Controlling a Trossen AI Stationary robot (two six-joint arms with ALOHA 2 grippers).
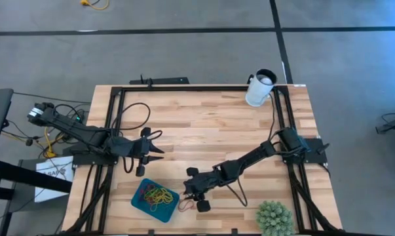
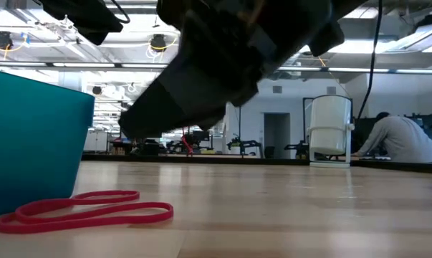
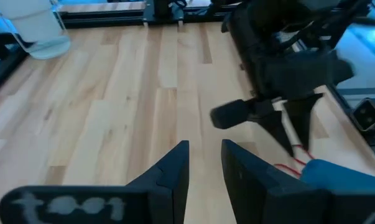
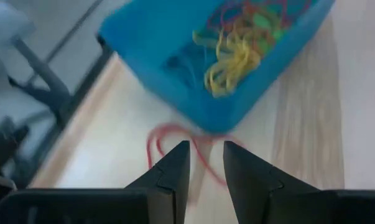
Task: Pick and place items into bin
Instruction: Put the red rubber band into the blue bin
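The teal bin (image 1: 154, 200) sits at the table's (image 1: 204, 131) front edge. The right end effector (image 4: 206, 163), fingers slightly apart and empty, hovers over a red band (image 4: 175, 140) against the bin's wall; it risks nudging the bin or pinching nothing. The left end effector (image 1: 159, 143) waits, parted.

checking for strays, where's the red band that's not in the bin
The red band lies flat on the table beside the bin's right side in the high view, just under the right gripper.
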